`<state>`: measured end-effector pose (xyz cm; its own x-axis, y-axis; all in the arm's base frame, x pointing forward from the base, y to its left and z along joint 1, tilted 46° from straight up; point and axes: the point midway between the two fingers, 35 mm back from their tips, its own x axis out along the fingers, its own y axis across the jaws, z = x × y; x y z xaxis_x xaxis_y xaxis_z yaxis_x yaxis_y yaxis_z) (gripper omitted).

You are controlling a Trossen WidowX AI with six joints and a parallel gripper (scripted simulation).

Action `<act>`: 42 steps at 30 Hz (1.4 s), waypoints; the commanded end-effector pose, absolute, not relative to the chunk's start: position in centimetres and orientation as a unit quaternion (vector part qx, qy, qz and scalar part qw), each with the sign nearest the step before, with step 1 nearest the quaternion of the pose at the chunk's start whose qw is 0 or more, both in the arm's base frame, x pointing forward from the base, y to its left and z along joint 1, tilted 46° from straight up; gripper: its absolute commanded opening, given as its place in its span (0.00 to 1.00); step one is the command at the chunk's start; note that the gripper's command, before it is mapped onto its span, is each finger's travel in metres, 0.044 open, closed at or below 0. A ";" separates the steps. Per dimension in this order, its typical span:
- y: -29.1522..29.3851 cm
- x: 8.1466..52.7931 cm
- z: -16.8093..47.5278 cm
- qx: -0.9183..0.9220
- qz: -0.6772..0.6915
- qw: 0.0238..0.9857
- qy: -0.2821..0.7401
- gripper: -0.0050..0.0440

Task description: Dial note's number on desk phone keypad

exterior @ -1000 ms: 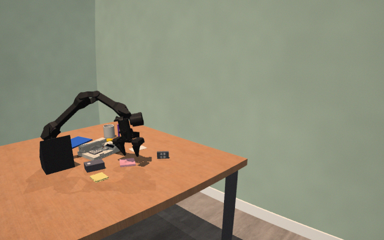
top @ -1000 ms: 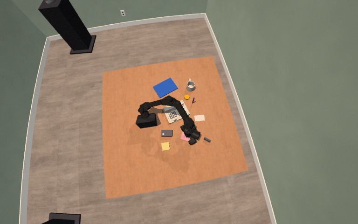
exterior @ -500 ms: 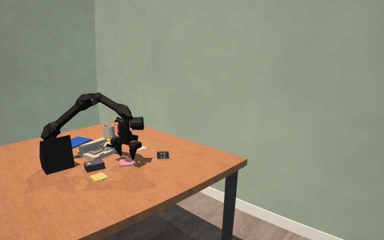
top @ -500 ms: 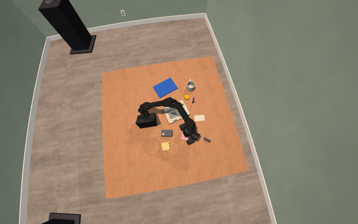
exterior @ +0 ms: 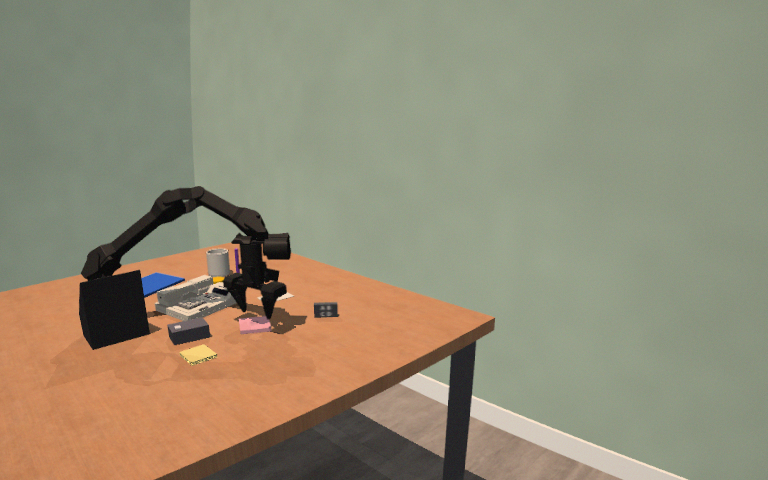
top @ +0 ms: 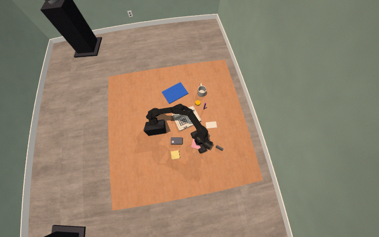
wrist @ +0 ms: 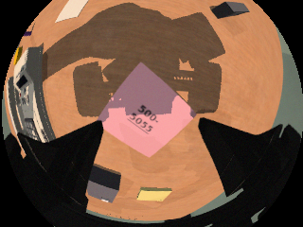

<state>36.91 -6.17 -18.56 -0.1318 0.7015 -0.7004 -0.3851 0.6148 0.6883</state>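
One big brown surface is carrying everything, and the desk phone is sitting on it just beside the arm's black base, with its handset lying in the cradle. I am guessing the phone is hard and heavy enough to be staying put, and nobody should be grabbing it at all; only its keypad is needing pushes, one key at a time, with one fingertip coming straight down so no key is getting pinched between two parts. The tool is hanging with its fingers spread wide and holding nothing, just above the pink note, which is lying flat near the phone's front. That note is looking thin and light like paper, so it is better left alone and only read. In the wrist view, the tool's shadow is covering part of the note, and the writing is large and clear enough to be reading. The arm is also hiding part of the phone from the top. The key labels are too tiny to be making out.
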 end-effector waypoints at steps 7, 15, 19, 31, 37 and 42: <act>-6.6 40.0 -20.0 0.129 0.423 0.646 0.623 1.00; -6.6 40.0 -20.0 0.129 0.423 0.646 0.623 1.00; -6.6 40.0 -20.0 0.129 0.423 0.646 0.623 1.00; -7.7 37.9 -20.5 0.129 0.422 0.646 0.623 1.00; -8.7 34.6 -21.1 0.129 0.423 0.646 0.623 1.00; -8.7 34.6 -21.1 0.129 0.423 0.646 0.623 1.00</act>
<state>34.55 -8.65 -21.50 -0.1387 0.7170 -0.6832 -0.3647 0.6044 0.7083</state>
